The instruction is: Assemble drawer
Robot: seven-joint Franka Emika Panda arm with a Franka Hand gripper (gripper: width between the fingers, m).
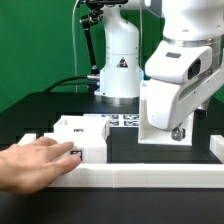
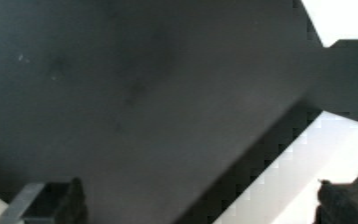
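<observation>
White boxy drawer parts (image 1: pixel 85 138) with black-and-white tags stand on the dark table at the exterior view's left, just behind the front rail. I cannot tell housing from trays there. A person's hand (image 1: pixel 35 165) rests on their front. My arm (image 1: pixel 182 65) hangs at the exterior view's right, well apart from those parts, and its fingers do not show clearly there. In the wrist view my gripper (image 2: pixel 202 203) is open and empty. Its dark fingertips (image 2: pixel 60 203) stand far apart over bare dark table, beside a white surface (image 2: pixel 345 150) I cannot identify.
A long low white rail (image 1: pixel 130 178) runs along the table's front edge. The marker board (image 1: pixel 125 120) lies at the back by the robot's base (image 1: pixel 120 70). A small white piece (image 1: pixel 216 146) shows at the right edge. A green curtain hangs behind.
</observation>
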